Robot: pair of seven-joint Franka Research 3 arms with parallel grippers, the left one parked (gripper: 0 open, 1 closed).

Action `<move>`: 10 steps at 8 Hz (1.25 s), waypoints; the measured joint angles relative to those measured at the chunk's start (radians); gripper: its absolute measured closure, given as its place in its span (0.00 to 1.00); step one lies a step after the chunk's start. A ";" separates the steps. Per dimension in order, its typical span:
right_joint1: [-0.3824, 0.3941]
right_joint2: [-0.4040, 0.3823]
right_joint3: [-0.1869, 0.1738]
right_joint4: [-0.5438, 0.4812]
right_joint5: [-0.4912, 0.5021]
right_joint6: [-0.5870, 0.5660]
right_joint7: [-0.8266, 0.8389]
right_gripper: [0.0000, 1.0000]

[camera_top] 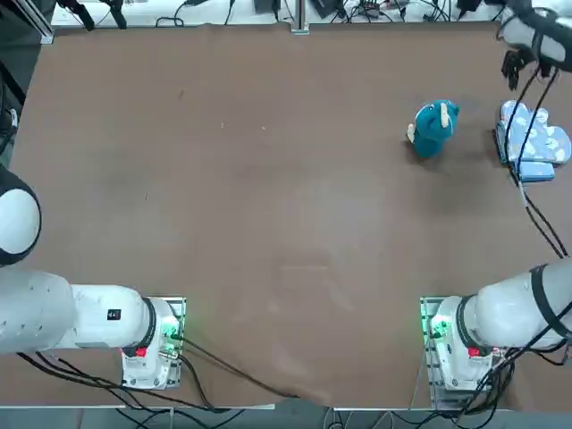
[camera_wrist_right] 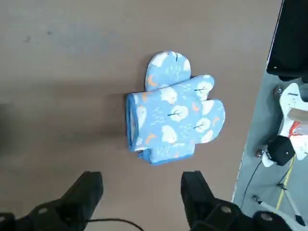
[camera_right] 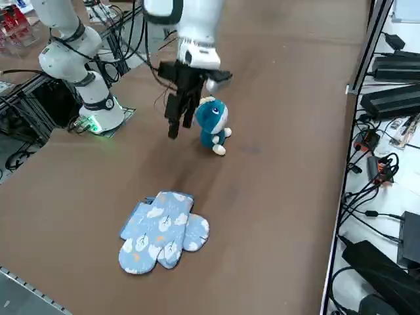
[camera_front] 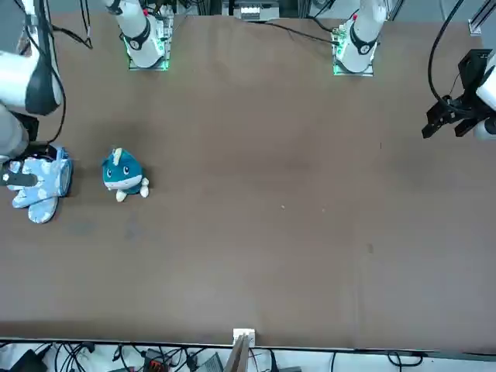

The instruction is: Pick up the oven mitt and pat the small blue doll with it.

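Two overlapping flat pale-blue fabric oven mitts [camera_right: 164, 231] with white blotches lay on the brown table [camera_right: 275, 197] near its right edge, and one small rounded teal-blue plush doll [camera_right: 212, 123] stood upright just left of them, apart from them. Nothing lay between them. The right gripper [camera_right: 176, 126] hung above the table near the mitts, pointing down, fingers [camera_wrist_right: 86, 192] spread and empty.

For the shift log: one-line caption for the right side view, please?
Open right gripper hangs above the table beside the small blue doll; oven mitts lie flat, untouched.
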 joint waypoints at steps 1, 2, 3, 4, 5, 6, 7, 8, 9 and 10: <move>-0.029 0.005 0.000 -0.048 -0.004 0.082 0.006 0.02; -0.050 0.021 -0.001 -0.082 -0.010 0.149 0.020 0.04; -0.065 0.047 -0.001 -0.104 -0.027 0.201 0.031 0.05; -0.082 0.078 -0.001 -0.120 -0.045 0.256 0.047 0.05; -0.103 0.109 -0.001 -0.136 -0.066 0.320 0.061 0.05; -0.120 0.137 -0.001 -0.154 -0.093 0.373 0.080 0.05; -0.127 0.160 -0.001 -0.168 -0.136 0.407 0.116 0.05; -0.132 0.182 -0.001 -0.177 -0.184 0.435 0.157 0.05; -0.140 0.202 -0.001 -0.183 -0.232 0.464 0.192 0.05; -0.150 0.222 -0.001 -0.186 -0.275 0.483 0.222 0.06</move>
